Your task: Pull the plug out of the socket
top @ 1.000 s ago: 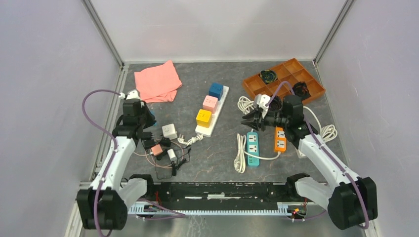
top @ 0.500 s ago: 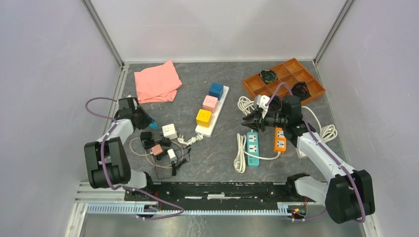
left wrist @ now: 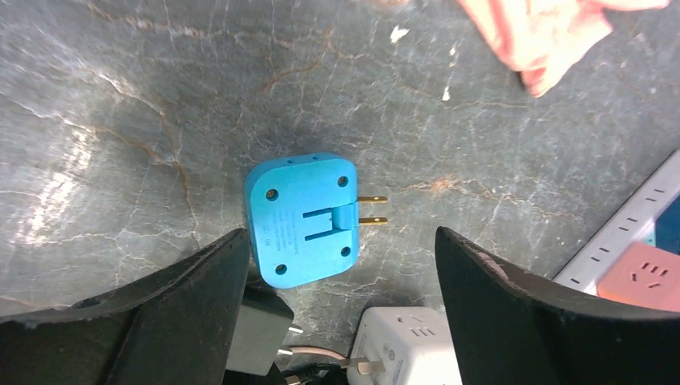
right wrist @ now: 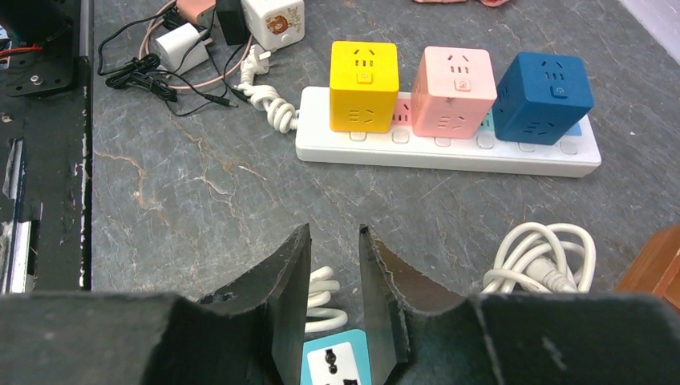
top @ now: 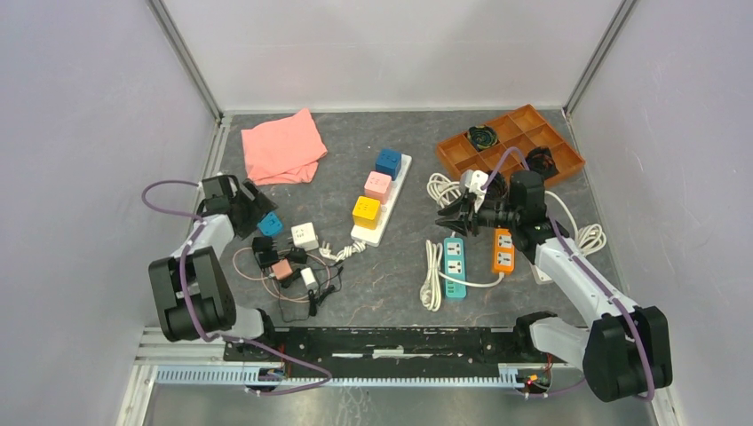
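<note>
We see the socket (top: 399, 189), a long white strip, lying near the middle of the counter, a bit closer to the far edge. Three block plugs sit on it in a row. The yellow plug (top: 366, 211) is closest to the near edge, the pink plug (top: 378, 185) is in the middle, and the blue plug (top: 388, 161) is closest to the far edge.

The right gripper (top: 447, 216) hangs just to the right of the socket and does not touch it. Its jaws are almost together, with only a thin gap, and nothing is in them. Close by it, toward the right edge, lie a teal strip (top: 454, 264) and an orange strip (top: 503, 251).

The left gripper (top: 256, 211) is by the left edge. Its jaws are spread wide and hold nothing. A flat blue adapter (left wrist: 301, 218) lies on the counter between its fingers, two gold pins sticking out.

A pink cloth (top: 282, 146) lies in the far left corner. An orange tray (top: 543, 120) sits in the far right corner.
</note>
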{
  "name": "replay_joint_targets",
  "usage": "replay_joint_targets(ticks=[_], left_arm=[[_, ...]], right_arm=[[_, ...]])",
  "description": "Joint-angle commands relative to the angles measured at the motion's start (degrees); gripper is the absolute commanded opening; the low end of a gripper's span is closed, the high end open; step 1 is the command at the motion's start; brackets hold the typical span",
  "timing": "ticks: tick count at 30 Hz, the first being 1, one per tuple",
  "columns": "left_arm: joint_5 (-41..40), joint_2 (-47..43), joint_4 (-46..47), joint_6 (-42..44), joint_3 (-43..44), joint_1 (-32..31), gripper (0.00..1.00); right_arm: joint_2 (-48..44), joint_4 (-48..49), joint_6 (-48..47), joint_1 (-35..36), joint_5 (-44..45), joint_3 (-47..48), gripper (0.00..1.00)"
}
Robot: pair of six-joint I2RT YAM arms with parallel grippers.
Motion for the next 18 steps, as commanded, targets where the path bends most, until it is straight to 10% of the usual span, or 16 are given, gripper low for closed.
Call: replay_joint_targets(ticks=[1,7,18], left_arm=[[-3.4,-6.7,1.1,-0.4,0.5,0.3,0.93],[-5.1,-16.7,2.0,1.7,-0.1,0.3,1.0],[20.9,-25.4,10.6,-1.2,-2.3,-3.0,1.0]], right_arm=[[-0.9,1.7,-0.4,-0.7,-1.7,0.7,0.35],[-0.9,1.4,-0.7,-1.5,-2.1,0.8,0.35],[-1.0,0.0,-3.0,-3.2,-4.1,1.3,0.37]])
